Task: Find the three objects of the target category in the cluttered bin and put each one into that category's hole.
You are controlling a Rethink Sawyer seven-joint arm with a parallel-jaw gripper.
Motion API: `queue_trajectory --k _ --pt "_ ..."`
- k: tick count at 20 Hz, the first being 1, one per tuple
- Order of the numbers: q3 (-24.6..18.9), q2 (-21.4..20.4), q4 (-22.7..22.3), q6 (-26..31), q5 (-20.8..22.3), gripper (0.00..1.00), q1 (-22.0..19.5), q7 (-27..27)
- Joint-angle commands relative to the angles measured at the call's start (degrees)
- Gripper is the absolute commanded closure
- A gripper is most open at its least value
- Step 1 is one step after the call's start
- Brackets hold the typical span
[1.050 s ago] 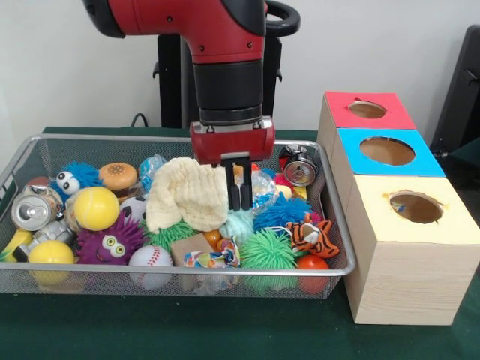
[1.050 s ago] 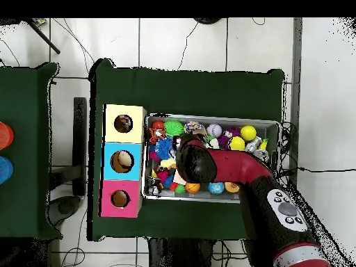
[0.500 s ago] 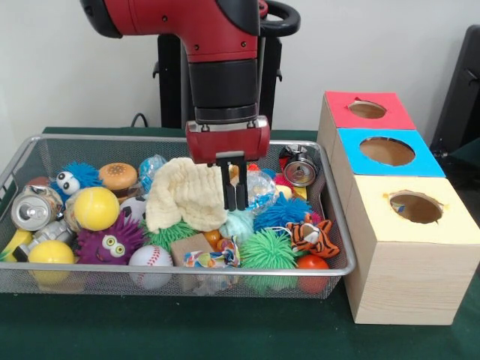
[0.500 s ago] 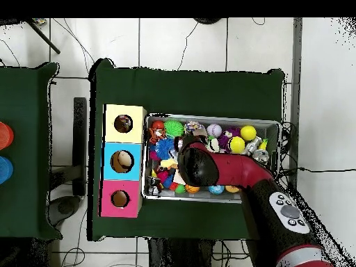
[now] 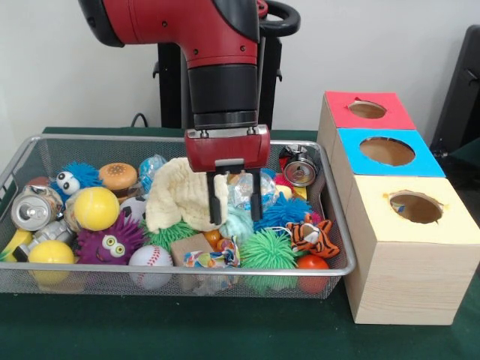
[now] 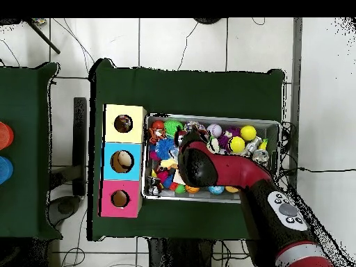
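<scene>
Green-covered table (image 5: 90,330) carries wire bin (image 5: 187,281) crammed with toys, three-hole box (image 5: 405,247) just beside bin's right end. Box tops: red (image 5: 367,110) far, blue (image 5: 388,152) middle, yellow (image 5: 416,208) near. Red arm reaches down over bin's middle; gripper (image 5: 235,199) fingers spread apart, holding nothing, tips straddling pale mint toy beside cream cloth (image 5: 184,193). Near bin's front edge: baseball (image 5: 150,259), green spiky ball (image 5: 268,251), tiger toy (image 5: 313,235). Left end: yellow ball (image 5: 96,208), crushed can (image 5: 34,210). Overhead view: arm (image 6: 229,170) covers bin's centre.
</scene>
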State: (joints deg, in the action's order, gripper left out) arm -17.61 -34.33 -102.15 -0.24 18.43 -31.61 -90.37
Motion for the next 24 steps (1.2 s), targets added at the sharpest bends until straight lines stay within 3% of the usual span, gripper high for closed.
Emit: queue_trajectory --k 1,8,24 --pt "-0.06 2.01 -1.21 -0.45 -0.54 0.00 -1.11 -9.36" --pt "-0.02 2.60 -0.11 -0.38 -1.18 0.00 -0.70 -9.62" --pt "0.25 8.99 2.78 -5.65 -4.06 0.00 -1.51 -12.48"
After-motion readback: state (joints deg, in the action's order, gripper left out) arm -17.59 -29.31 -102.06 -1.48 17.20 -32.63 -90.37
